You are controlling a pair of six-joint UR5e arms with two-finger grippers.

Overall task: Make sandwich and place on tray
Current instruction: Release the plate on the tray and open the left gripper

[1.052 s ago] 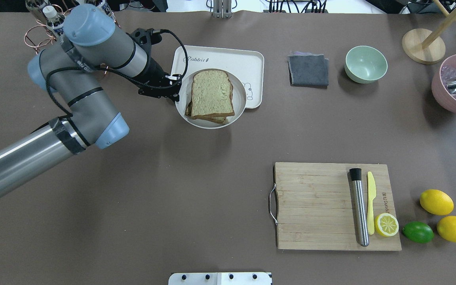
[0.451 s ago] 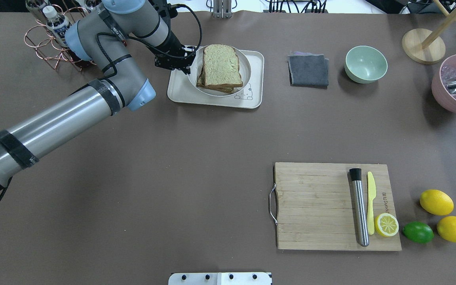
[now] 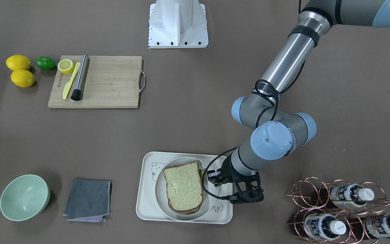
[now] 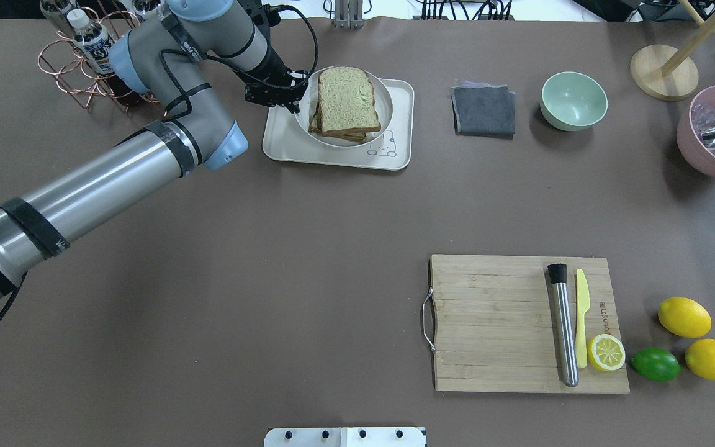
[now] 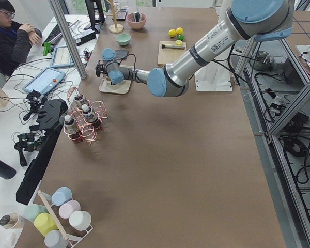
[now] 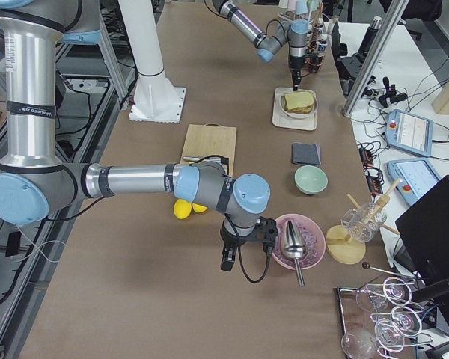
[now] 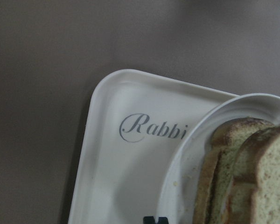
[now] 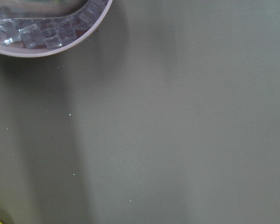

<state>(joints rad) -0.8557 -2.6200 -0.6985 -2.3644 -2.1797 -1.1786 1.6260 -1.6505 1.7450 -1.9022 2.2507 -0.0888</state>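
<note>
Plate (image 4: 386,103) with sandwich (image 4: 346,100) moved over tray (image 4: 332,156); left gripper (image 4: 297,104) clamping rim.

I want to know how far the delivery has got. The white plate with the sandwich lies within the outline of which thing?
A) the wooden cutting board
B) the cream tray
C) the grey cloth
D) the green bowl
B: in the front-facing and overhead views the white plate bearing the sandwich lies inside the cream tray, with the left gripper holding its rim.
</note>
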